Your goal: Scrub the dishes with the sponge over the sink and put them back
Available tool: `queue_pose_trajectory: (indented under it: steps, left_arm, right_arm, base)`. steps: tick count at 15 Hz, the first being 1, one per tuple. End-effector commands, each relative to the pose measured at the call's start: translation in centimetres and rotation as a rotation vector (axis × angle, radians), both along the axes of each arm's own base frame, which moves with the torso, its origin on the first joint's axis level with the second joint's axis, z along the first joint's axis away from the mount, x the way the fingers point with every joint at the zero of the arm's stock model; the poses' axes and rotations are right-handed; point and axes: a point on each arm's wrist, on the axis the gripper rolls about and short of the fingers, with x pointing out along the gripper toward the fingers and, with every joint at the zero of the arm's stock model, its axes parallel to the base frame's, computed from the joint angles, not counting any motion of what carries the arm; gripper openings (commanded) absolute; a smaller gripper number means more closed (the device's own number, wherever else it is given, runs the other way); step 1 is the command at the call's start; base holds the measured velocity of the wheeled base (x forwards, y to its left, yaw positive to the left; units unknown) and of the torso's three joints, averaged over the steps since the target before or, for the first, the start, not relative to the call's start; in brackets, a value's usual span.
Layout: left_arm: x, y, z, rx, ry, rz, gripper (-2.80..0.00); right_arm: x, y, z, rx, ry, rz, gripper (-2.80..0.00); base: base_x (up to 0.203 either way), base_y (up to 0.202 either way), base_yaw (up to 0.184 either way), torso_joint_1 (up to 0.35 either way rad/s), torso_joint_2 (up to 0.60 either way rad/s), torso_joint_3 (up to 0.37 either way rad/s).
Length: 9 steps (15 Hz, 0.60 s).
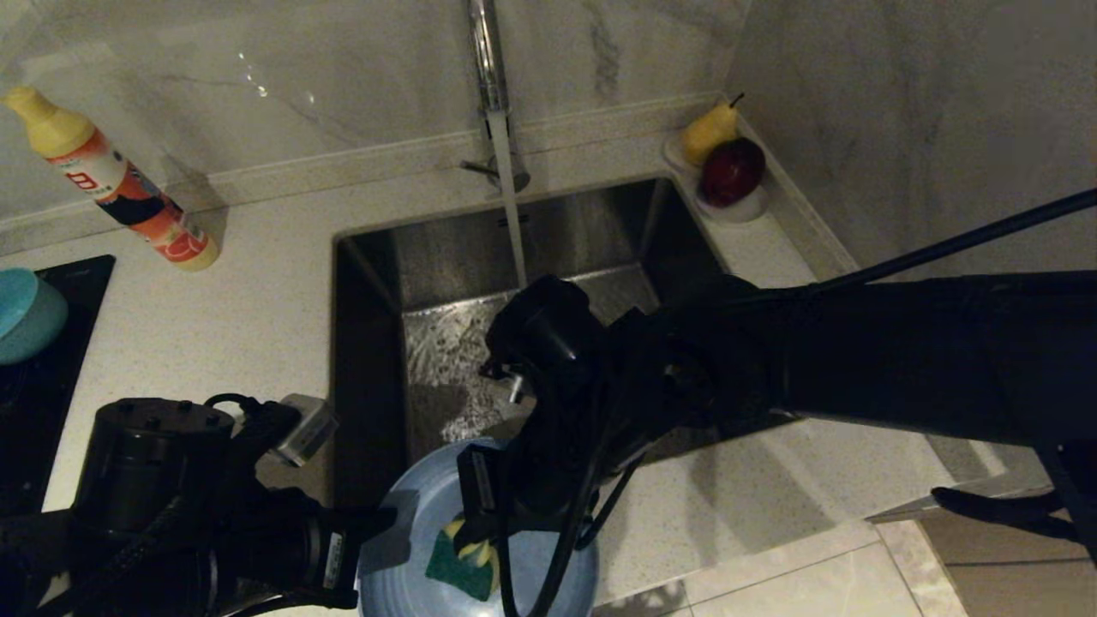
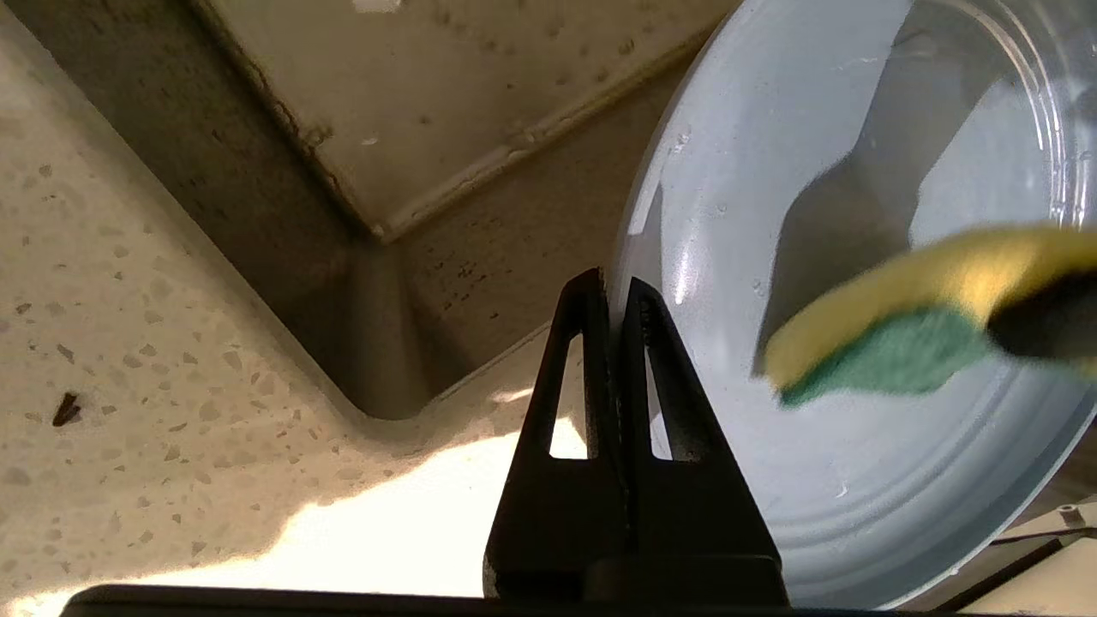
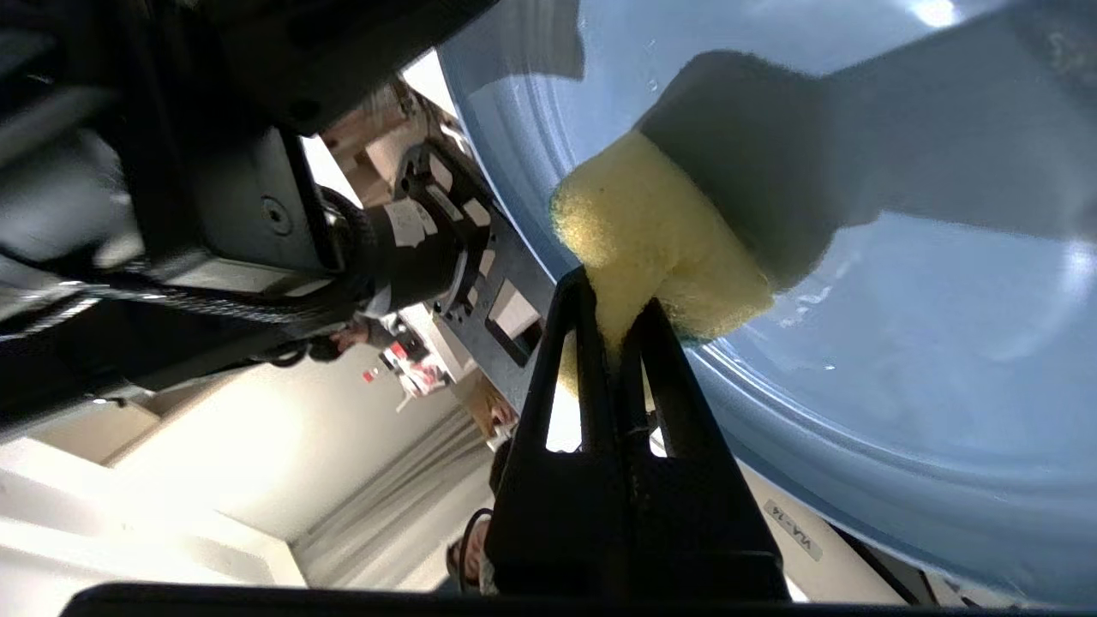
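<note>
Head view: the left claw (image 2: 615, 296) pinches the slate-blue plate (image 1: 403, 566) by its rim at the sink's (image 1: 446, 257) near edge. The right claw (image 3: 613, 304) is clamped on the sponge (image 1: 463, 561), pressed to the plate's face. Tap water (image 1: 512, 223) runs into the basin; a white dish (image 1: 747, 208) on the table (image 1: 214, 326) holds a pear (image 1: 707, 133) and a red fruit (image 1: 733, 170).

Home kitchen, steel sink (image 1: 411, 257) (tap (image 1: 490, 68) running), speckled counter (image 1: 257, 291), marble backsplash (image 1: 343, 77)
</note>
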Motion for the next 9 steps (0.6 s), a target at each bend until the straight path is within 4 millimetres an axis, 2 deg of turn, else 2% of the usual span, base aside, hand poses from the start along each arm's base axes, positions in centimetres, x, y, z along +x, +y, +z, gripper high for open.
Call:
queue_pose_trajectory:
  steps: [1, 4, 9]
  left_arm:
    - [-0.1, 0.0, 0.0, -0.002, -0.003, -0.001, -2.8]
    - [-0.2, 0.1, -0.3, 0.004, 0.006, -0.002, -2.8]
    - [-0.6, 0.3, -0.2, -0.001, 0.002, 0.002, -2.8]
  right_arm:
    - [0.1, 0.8, -1.6, -0.031, 0.025, 0.008, -2.8]
    - [0.3, 1.1, -2.1, -0.035, 0.005, -0.006, -2.8]
    - [1.6, -0.8, 0.3, 0.02, -0.037, -0.059, -2.8]
  base:
    - [0.0, 0.0, 0.0, 0.0, 0.0, 0.0]
    - [0.0, 0.0, 0.0, 0.0, 0.0, 0.0]
    - [0.0, 0.0, 0.0, 0.0, 0.0, 0.0]
